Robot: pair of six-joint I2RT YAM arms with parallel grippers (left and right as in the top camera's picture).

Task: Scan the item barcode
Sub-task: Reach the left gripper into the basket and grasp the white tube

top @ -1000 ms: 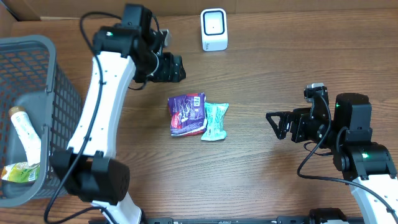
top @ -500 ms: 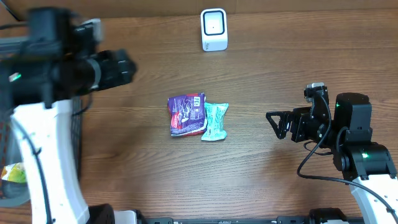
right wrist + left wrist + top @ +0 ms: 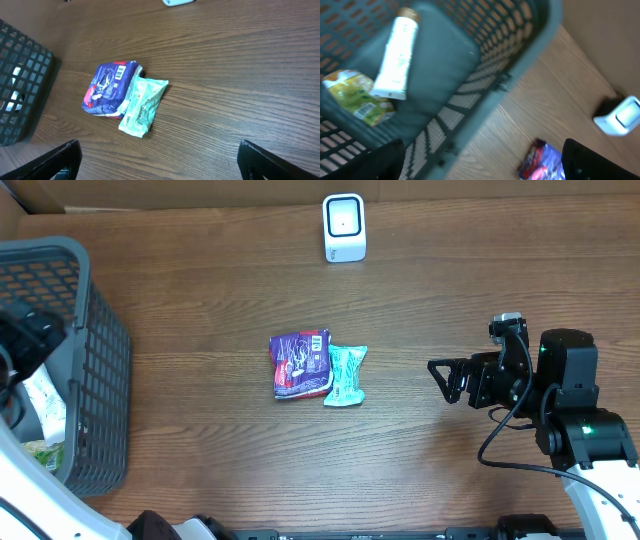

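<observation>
1. Overhead: the purple snack packet (image 3: 300, 364) and green packet (image 3: 346, 374) lie touching mid-table, well apart from the white scanner (image 3: 344, 227). The right gripper (image 3: 447, 380) gapes, empty.
2. The right wrist and overhead views show the purple packet's barcode (image 3: 120, 73), facing up.
3. Left wrist view: the left gripper (image 3: 482, 167) is spread wide and empty over the basket (image 3: 520, 55), which holds a white bottle (image 3: 395, 55).

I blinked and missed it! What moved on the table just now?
The left gripper swung from near the scanner leftward to the basket; it now hangs open over it, holding nothing. The purple packet, the green packet, the scanner and the open right gripper stayed put.
</observation>
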